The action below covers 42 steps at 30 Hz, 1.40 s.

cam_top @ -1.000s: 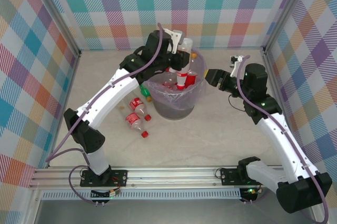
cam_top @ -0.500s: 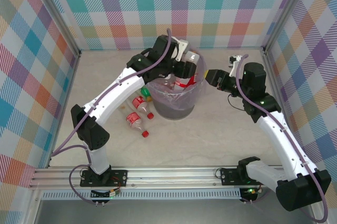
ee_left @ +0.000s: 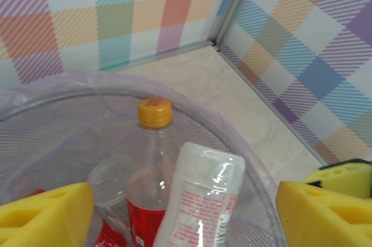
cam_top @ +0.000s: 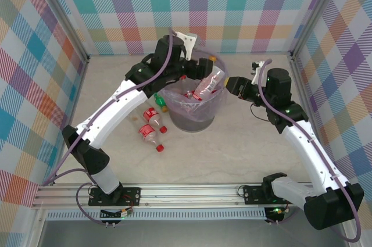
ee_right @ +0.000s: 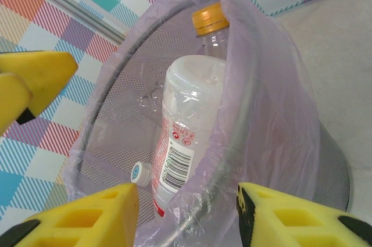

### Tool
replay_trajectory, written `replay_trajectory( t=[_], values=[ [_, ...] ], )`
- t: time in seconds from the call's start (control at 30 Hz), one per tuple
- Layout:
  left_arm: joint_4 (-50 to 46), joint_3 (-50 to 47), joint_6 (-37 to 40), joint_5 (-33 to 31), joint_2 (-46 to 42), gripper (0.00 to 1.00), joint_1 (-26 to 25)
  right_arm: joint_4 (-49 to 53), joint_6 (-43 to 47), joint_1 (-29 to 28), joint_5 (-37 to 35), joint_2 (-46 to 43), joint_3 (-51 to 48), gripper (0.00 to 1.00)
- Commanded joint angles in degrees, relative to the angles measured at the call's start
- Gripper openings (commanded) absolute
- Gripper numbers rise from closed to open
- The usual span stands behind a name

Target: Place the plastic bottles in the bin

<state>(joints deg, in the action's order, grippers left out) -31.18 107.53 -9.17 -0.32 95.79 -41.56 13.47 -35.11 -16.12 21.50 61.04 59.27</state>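
Observation:
The grey bin (cam_top: pixel 197 120) with its lilac bag stands mid-table. Inside it a clear red-labelled bottle (cam_top: pixel 207 83) leans against the far right wall, beside an orange-capped bottle (ee_left: pixel 154 113) and other red-labelled ones. My left gripper (cam_top: pixel 196 71) hovers open over the bin's back rim, the leaning bottle (ee_left: pixel 200 200) loose below its spread yellow pads (ee_left: pixel 49 215). My right gripper (cam_top: pixel 229 84) is open at the bin's right rim, the bag's edge (ee_right: pixel 273 113) between its pads. Left of the bin lie a green bottle (cam_top: pixel 161 102) and two red-capped bottles (cam_top: pixel 153 117) (cam_top: pixel 150 136).
Checked walls close in the table on three sides, with a metal corner post (ee_left: pixel 232 3) behind the bin. Bare table spreads in front of the bin and to the far left. The left gripper's yellow pad (ee_right: pixel 35 78) shows across the bin from the right wrist.
The left gripper held a bottle upright over the bin, tilted it, then opened; the bottle now leans inside the bin. The right arm has barely moved.

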Motion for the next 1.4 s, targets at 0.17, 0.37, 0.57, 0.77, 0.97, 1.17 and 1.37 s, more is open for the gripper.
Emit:
replay_trajectory(
  t=[0.17, 0.37, 0.57, 0.77, 0.97, 1.17, 1.37],
  values=[
    [-12.3, -12.6, -8.9, -14.2, -15.6, 0.8, 5.9, -1.8, -0.9, -0.2, 1.3, 0.4, 1.0, 0.49],
    [-15.6, -36.4, -19.5, -11.7, -35.9, 0.76, 20.7, -3.6, -1.7, -0.2, -0.1, 1.2, 1.6, 0.47],
    [-11.2, -52.3, -27.5, -2.8, -37.8, 0.74, 32.2, -6.5, -4.3, -0.5, -0.1, 3.3, 1.1, 0.48],
    [2.5, -60.8, -38.4, 3.5, -28.5, 0.73, 32.9, -2.5, -2.5, -1.2, -1.1, 3.1, 2.4, 0.5],
    [14.7, -67.4, -44.8, 5.4, -23.5, 0.78, 32.8, -1.5, -1.7, -1.3, -1.4, 2.5, 2.7, 0.5],
    [18.1, -68.9, -46.4, 4.9, -19.6, 0.79, 32.8, -1.4, -1.8, -1.2, -0.6, 2.1, 2.7, 0.51],
    [22.0, -71.6, -46.8, 2.9, -14.8, 0.72, 32.8, 1.1, -0.3, -1.3, -1.0, -0.3, 3.0, 0.52]
  ],
)
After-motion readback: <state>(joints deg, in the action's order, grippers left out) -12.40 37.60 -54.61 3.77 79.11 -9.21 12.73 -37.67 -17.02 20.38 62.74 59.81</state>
